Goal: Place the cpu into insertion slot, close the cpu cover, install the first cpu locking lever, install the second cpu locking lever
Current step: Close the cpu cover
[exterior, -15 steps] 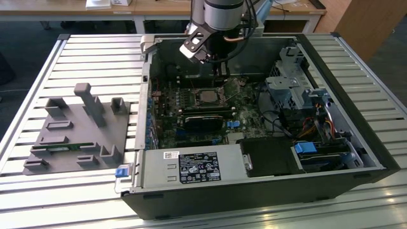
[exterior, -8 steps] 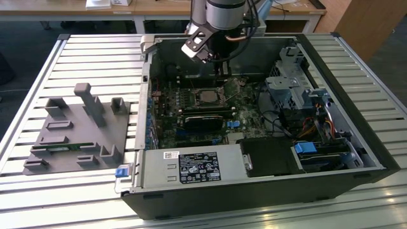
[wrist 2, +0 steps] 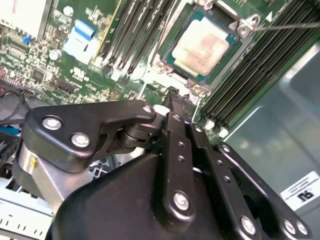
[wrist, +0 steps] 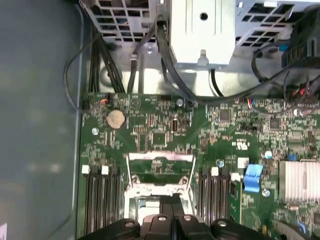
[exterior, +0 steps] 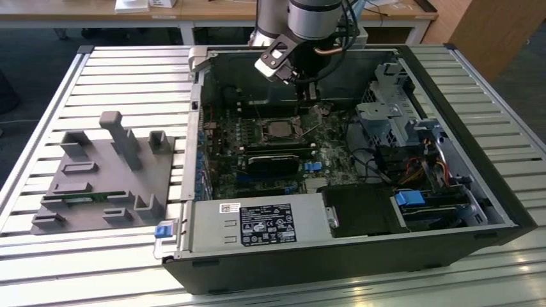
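1. In the first wrist view my pincer [wrist: 172, 200], fingers pressed together, covers part of the socket [wrist: 132, 192] and whatever sits in it.
2. In the second wrist view my pincer's black links hide the board [wrist 2: 75, 65] beneath them, and the thin locking lever [wrist 2: 287, 25] runs off the picture's edge.
3. In the exterior view my arm [exterior: 298, 19] is cut off at the upper edge, and the cpu [exterior: 277, 130] is too small for me to tell how it sits.
4. The table [exterior: 111, 70] runs past that view's edges.
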